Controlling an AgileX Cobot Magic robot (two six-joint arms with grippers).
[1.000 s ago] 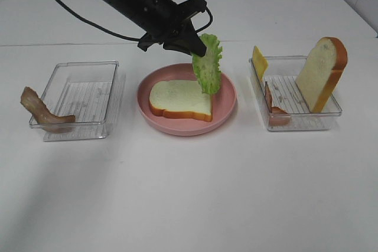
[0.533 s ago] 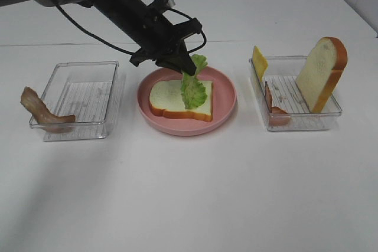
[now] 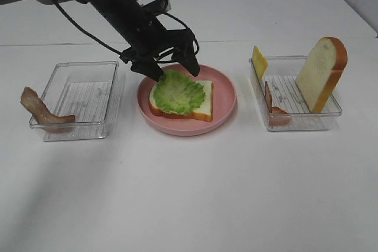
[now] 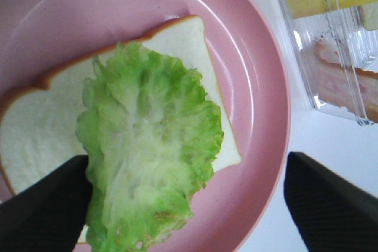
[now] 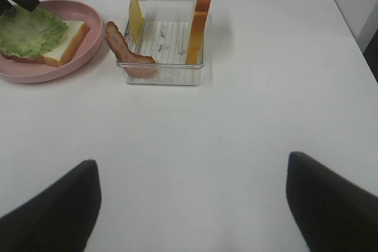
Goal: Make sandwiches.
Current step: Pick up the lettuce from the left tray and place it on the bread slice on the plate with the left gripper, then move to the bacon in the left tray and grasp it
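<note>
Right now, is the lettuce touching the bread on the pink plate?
Touching. The left wrist view shows the lettuce lying flat on the bread slice, covering most of it.

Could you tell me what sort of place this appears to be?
Probably a robotics lab tabletop, not a kitchen: a white table, toy food in clear trays, and a black robot arm over a pink plate.

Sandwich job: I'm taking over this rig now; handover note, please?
Left tool open above the ruffled green lettuce leaf; right tool open over table.
Leaf lies on the white, orange-crusted bread slice on the round pink plate.
Right clear plastic tray: second bread slice upright, yellow cheese slice, brown-red bacon strip; another bacon strip over left tray's rim.
Done: bread, lettuce. Left: bacon, cheese, top bread.
</note>
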